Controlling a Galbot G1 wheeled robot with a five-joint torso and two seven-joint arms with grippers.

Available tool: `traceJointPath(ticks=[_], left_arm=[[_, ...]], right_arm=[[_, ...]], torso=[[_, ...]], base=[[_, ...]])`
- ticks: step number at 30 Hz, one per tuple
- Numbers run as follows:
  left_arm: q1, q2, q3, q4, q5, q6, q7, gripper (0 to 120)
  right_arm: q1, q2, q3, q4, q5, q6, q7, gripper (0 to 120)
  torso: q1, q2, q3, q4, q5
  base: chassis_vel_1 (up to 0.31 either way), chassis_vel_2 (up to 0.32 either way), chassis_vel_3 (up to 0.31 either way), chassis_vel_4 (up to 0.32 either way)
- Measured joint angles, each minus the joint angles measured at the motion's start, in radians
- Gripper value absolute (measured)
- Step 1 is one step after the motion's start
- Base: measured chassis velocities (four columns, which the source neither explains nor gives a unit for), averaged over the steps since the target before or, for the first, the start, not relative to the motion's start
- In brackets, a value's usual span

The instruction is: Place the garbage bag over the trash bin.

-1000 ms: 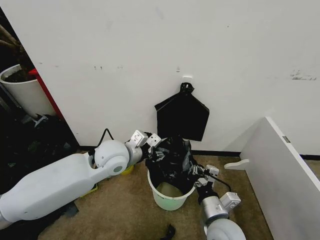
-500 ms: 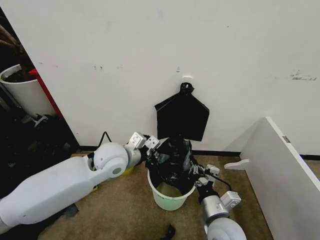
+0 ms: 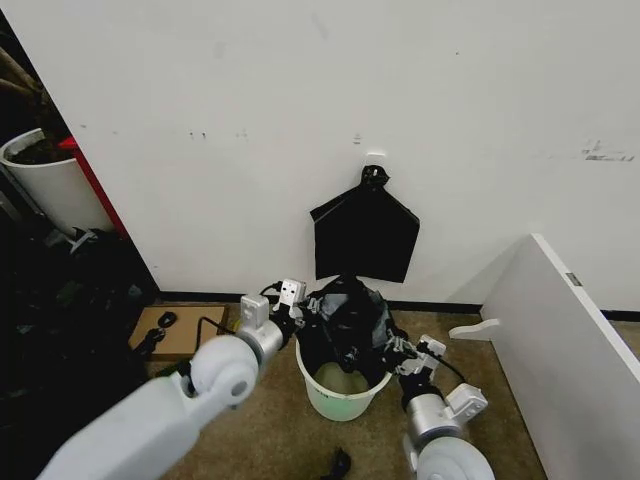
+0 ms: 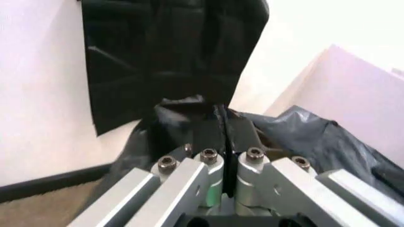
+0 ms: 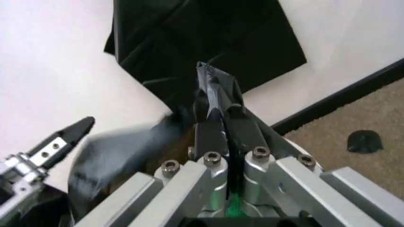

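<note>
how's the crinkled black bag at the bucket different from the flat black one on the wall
The garbage bag is crumpled and bulging, bunched over the trash bin, with the right gripper shut on its edge. The bag bundle hangs flat and smooth from a wall hook, knotted on top, untouched. Both are black plastic.

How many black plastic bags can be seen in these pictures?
2. The garbage bag sits crumpled in the trash bin, pinched by the right gripper. The flat bag bundle hangs on the wall above it.
</note>
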Motion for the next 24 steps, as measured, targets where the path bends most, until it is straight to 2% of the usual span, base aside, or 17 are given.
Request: traceJointPath(ticks=[4,8,14,18,20,21,24], left_arm=[[0.029,-0.080,0.021,0.045,0.070,-0.080,-0.006,0],[0.040,-0.118,0.045,0.063,0.106,-0.105,-0.009,0],[0.040,-0.049,0.031,0.014,0.128,-0.067,-0.010,0],[-0.002,0.065,-0.021,-0.098,0.051,0.057,-0.012,3],[-0.053,0.118,-0.044,-0.146,-0.034,0.157,-0.012,13],[-0.053,0.118,-0.044,-0.146,-0.034,0.157,-0.012,13],[-0.158,0.174,-0.050,-0.171,-0.154,0.321,-0.017,24]], right_arm=[[0.006,0.008,0.012,0.022,0.035,-0.019,0.039,0],[0.020,0.012,0.021,0.033,0.073,-0.045,0.082,0],[0.020,0.004,0.024,0.033,0.073,-0.052,0.089,0],[0.017,0.002,0.016,0.019,0.017,-0.037,0.073,0],[0.017,0.001,0.004,0.008,-0.031,-0.017,0.058,0],[0.017,0.001,0.004,0.008,-0.031,-0.017,0.058,0],[0.016,0.005,-0.012,-0.007,-0.093,0.014,0.036,0]], torso=[[0.000,0.000,0.000,0.0002,0.0000],[0.000,0.000,0.000,0.0001,-0.0004],[0.000,0.000,0.000,0.0005,-0.0004],[0.000,0.000,0.000,0.0004,-0.0005],[0.000,0.000,0.000,0.0004,-0.0004],[0.000,0.000,0.000,0.0004,-0.0004],[0.000,0.000,0.000,0.0003,-0.0004]], base=[[0.000,0.000,0.000,0.000],[0.000,0.000,0.000,0.000],[0.000,0.000,0.000,0.000],[0.000,0.000,0.000,0.000],[0.000,0.000,0.000,0.000],[0.000,0.000,0.000,0.000],[0.000,0.000,0.000,0.000]])
